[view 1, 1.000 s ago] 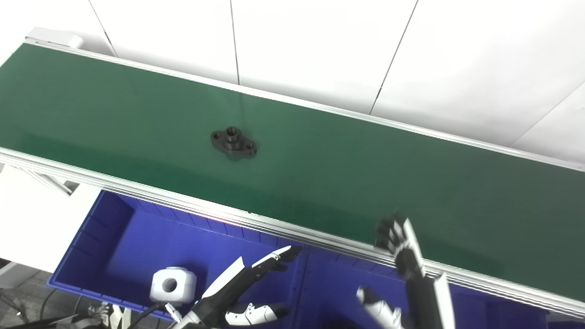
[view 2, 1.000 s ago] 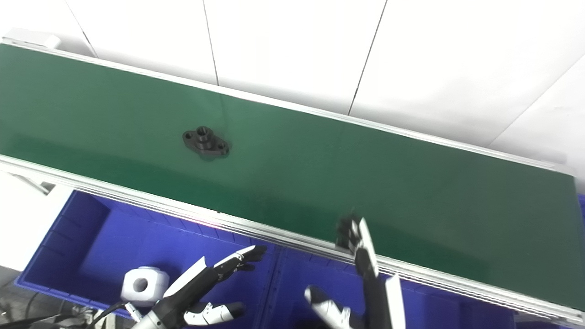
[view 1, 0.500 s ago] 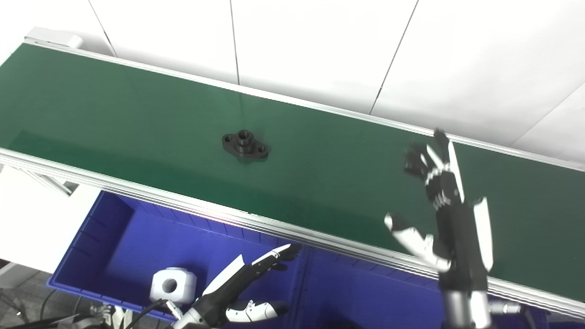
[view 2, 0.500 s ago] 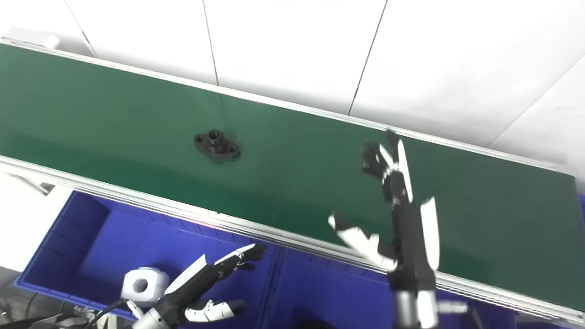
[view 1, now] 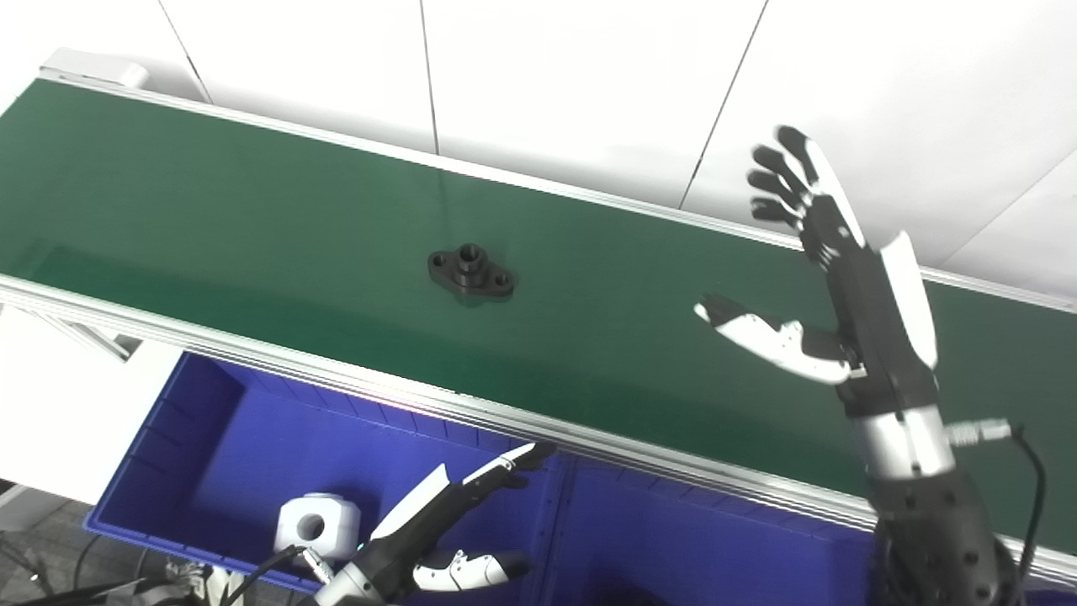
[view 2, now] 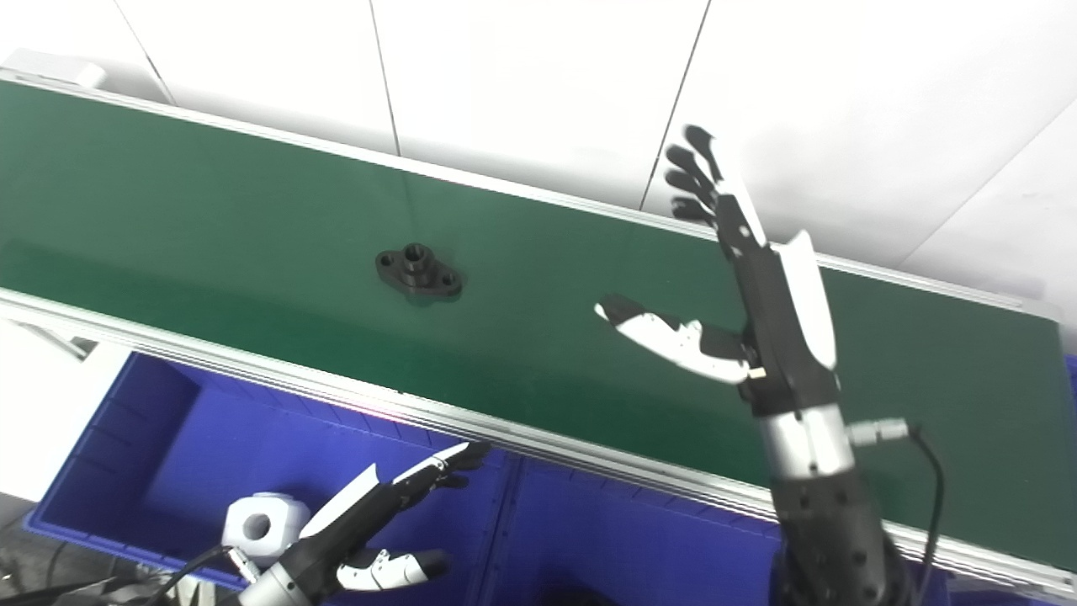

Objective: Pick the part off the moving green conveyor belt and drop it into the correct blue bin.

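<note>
Left eye view: black part (view 1: 470, 272) on belt (view 1: 210, 210), unpicked
R hand (view 1: 841, 278): fingers spread, empty, right of part
L hand (view 1: 437, 522): splayed, empty, over near bin (view 1: 193, 446)

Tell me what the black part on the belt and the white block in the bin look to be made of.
Black part: dark, matte, with a raised central boss and flange holes; likely blackened metal or moulded plastic, the look leaves it open.
White block: smooth, opaque, rounded corners, one bored hole; probably plastic.
Belt: green with a slight sheen, likely rubbery or PVC.
Bin: glossy blue, ribbed wall, moulded plastic.
</note>
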Controlling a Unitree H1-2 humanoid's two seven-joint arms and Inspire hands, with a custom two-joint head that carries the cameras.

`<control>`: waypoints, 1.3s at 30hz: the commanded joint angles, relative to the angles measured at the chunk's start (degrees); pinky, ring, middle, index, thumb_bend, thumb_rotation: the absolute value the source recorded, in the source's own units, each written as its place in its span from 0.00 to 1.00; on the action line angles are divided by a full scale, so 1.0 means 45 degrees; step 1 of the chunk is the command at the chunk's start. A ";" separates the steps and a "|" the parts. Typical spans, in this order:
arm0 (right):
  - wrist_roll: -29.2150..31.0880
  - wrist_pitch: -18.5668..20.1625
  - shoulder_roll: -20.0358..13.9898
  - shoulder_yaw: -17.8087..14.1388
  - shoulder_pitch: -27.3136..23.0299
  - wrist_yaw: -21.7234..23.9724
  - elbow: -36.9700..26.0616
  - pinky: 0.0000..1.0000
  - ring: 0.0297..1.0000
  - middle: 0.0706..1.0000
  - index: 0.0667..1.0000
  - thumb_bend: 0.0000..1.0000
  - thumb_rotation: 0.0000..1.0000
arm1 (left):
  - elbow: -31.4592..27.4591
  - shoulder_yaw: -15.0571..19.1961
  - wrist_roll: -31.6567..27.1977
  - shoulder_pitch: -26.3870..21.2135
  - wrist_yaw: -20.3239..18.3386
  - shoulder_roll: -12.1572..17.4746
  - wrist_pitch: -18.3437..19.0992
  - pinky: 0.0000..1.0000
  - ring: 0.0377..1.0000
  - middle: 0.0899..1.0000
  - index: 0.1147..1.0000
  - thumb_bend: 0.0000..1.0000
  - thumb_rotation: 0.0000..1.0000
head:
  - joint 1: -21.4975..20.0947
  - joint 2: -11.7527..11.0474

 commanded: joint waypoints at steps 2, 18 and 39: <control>-0.0318 0.0775 -0.0002 0.0227 -0.0892 0.0455 -0.0120 0.80 0.88 0.91 0.95 0.70 0.45 | -0.0113 0.0059 -0.0345 -0.0095 -0.0003 -0.0001 -0.0489 0.89 0.94 0.95 0.93 0.63 0.78 | 0.0030 0.0063; -0.3124 0.2293 -0.0153 0.1998 -0.4060 0.1906 0.2641 0.74 0.87 0.92 0.95 0.73 0.44 | -0.0056 0.0041 -0.0238 -0.0537 0.0156 0.0321 -0.0493 0.86 0.92 0.94 0.93 0.58 0.81 | -0.0978 -0.0228; -0.4380 0.0478 0.0545 0.3412 -0.4842 0.0334 0.6833 0.77 0.85 0.86 0.87 0.71 0.43 | 0.0142 -0.0388 -0.0642 -0.0598 0.0661 0.1011 -0.0498 0.86 0.93 0.96 0.93 0.56 0.87 | -0.2485 -0.0396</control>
